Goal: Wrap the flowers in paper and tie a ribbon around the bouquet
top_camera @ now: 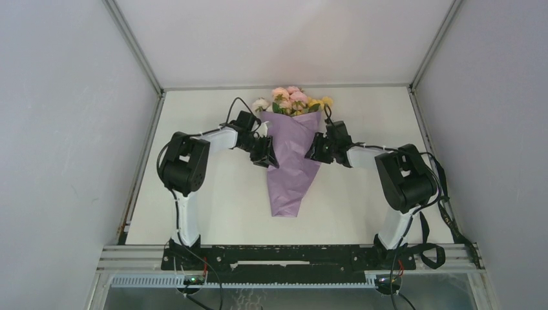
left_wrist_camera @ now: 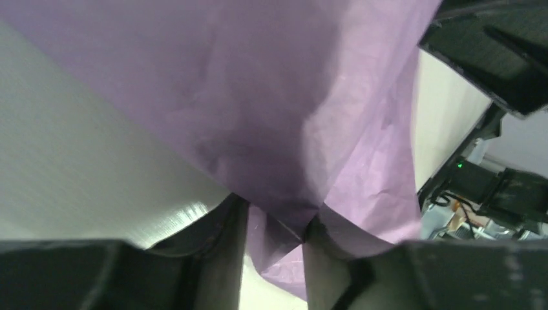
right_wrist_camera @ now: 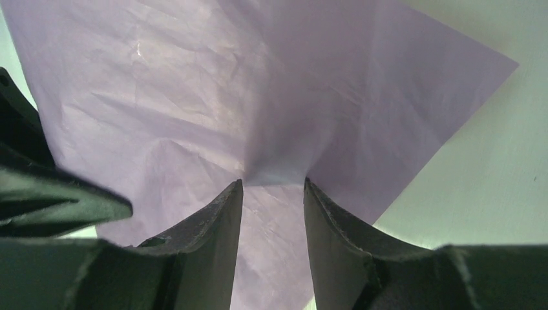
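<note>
Left gripper (top_camera: 266,158) pinches a fold at the left edge of the paper (top_camera: 294,169), right gripper (top_camera: 315,150) (jaws half apart, grip unclear) at its right edge, flowers (top_camera: 294,100) at its far end; I would pull gently, evenly.

Paper (top_camera: 292,165) thin, matt, finely crinkled; table (top_camera: 213,213) smooth with slight sheen; rail (top_camera: 132,258) bare metal.

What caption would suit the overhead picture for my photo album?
Left gripper pinches, and half-open right gripper is at, a crinkled lilac-purple wrapping paper cone around pink, yellow and white flowers on a white table.
</note>
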Motion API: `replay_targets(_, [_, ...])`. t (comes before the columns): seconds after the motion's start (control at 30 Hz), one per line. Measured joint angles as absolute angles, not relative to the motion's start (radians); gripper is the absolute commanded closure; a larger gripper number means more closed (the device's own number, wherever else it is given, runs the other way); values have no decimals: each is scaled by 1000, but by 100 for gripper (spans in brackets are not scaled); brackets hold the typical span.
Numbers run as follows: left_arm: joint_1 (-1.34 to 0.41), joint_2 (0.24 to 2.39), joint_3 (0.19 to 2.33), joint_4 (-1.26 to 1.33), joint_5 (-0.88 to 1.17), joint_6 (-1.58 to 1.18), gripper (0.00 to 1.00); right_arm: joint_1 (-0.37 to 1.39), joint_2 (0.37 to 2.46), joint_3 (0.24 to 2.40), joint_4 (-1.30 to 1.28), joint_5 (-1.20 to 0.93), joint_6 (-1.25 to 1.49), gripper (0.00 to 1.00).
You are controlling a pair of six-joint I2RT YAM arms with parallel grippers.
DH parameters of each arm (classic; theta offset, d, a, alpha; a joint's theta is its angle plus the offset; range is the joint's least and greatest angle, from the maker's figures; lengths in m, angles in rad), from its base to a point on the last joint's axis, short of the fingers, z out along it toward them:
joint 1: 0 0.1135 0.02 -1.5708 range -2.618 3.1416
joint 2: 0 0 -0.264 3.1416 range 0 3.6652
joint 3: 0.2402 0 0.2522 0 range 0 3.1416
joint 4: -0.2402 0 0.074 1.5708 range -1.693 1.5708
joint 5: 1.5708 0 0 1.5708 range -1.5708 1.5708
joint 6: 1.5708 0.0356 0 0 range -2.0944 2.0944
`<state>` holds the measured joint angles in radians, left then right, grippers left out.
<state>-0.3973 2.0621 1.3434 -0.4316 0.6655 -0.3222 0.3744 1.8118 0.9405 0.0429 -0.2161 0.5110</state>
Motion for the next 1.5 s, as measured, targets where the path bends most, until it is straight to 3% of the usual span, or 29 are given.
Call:
replay_targets(0.1, [-400, 2064, 1337, -439, 645, -318, 86, 384, 1796, 915, 53, -211, 524, 51])
replay_targets(0.2, [-403, 2064, 1327, -446, 628, -305, 96, 403, 1784, 891, 72, -211, 537, 51])
replay_targets(0.43, [-403, 2017, 1264, -484, 624, -232, 100, 460, 1759, 846, 110, -202, 575, 51])
replay_targets(0.5, [-402, 1983, 1229, -528, 607, -178, 96, 508, 1737, 816, 121, -185, 591, 51])
replay_targets(0.67, [-389, 1894, 1153, -636, 538, -47, 49, 633, 1679, 733, 155, -172, 647, 51])
replay_targets(0.73, [-390, 1847, 1135, -675, 492, 10, 43, 656, 1681, 727, 170, -179, 666, 51])
replay_targets(0.9, [-451, 1742, 1119, -756, 335, 143, 49, 655, 1697, 727, 199, -208, 703, 51])
replay_targets(1.0, [-552, 1616, 1103, -793, 236, 220, 55, 642, 1689, 721, 194, -210, 706, 51])
replay_targets(1.17, [-789, 1407, 1054, -815, 169, 337, 57, 598, 1653, 702, 149, -214, 701, 51])
replay_targets(1.5, [-1100, 1559, 968, -681, -53, 420, 56, 541, 1650, 702, 137, -250, 684, 50])
